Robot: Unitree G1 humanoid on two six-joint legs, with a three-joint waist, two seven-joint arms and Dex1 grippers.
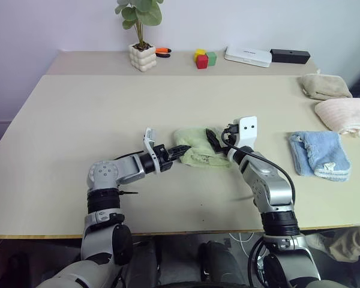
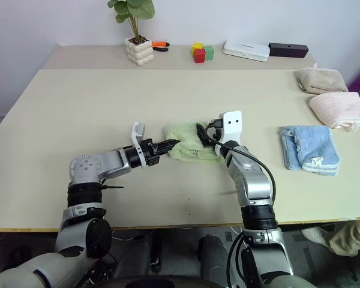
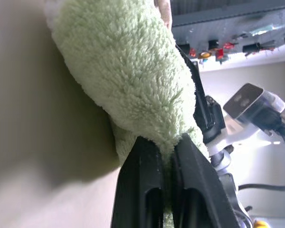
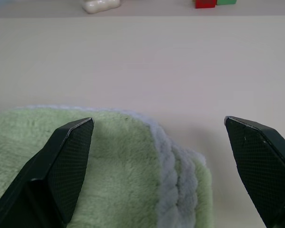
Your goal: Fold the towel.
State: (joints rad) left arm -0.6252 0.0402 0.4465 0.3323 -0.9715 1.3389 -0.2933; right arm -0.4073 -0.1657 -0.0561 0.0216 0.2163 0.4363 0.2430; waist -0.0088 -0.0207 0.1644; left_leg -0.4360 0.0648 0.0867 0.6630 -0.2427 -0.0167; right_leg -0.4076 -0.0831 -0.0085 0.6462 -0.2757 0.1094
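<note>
The towel (image 1: pixel 196 147) is bunched mid-table, not yet neatly folded; its left end is pinched by the left gripper (image 1: pixel 175 150), while the right gripper (image 4: pixel 159 137) is held wide apart above its right end.

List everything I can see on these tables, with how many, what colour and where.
Green towel: one, light green, bunched at the middle of the front table.
Blue towel: one, light blue, right side.
Pink towel: one, pale pink, folded, behind the blue one.
Beige towel: one, folded, far right.
Potted plant: one, green in a white pot, back table.
Blocks: three, yellow, red, green, back table.
White box: one, back table.
Black box: one, beside the white box.
Left gripper: black, shut on the green towel's edge.
Right gripper: black, open over the green towel.
</note>
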